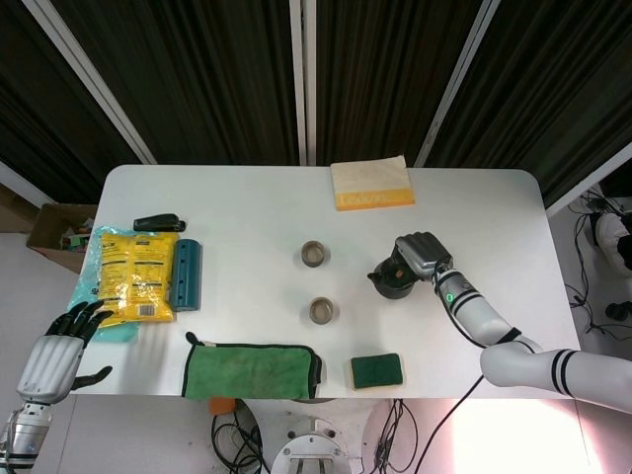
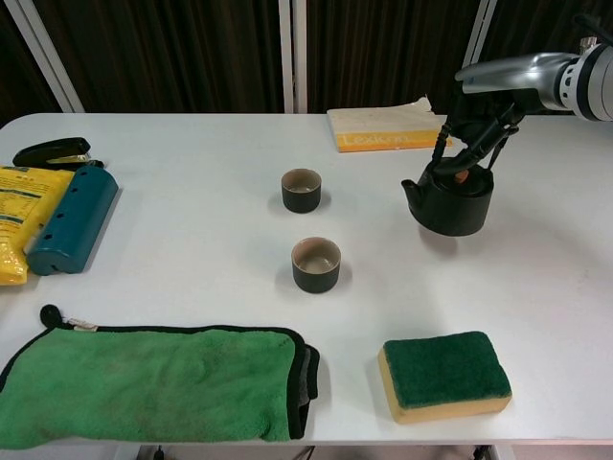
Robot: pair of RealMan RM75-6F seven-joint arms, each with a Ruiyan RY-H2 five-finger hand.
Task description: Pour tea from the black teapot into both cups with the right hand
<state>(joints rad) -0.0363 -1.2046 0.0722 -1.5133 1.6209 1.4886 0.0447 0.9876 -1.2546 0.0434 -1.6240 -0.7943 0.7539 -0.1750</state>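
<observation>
The right hand (image 2: 476, 113) grips the black teapot (image 2: 450, 199) from above, apparently lifted clear, spout facing both cups (image 2: 315, 264) for pouring. The left hand (image 1: 61, 343) idles, fingers spread.

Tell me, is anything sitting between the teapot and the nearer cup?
No. In the chest view, only bare white table lies between the black teapot, held by the right hand, and the nearer cup.

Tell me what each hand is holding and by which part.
The right hand holds the black teapot by the handle over its lid, lifted off the table. The left hand holds nothing, fingers spread beside the table.
</observation>
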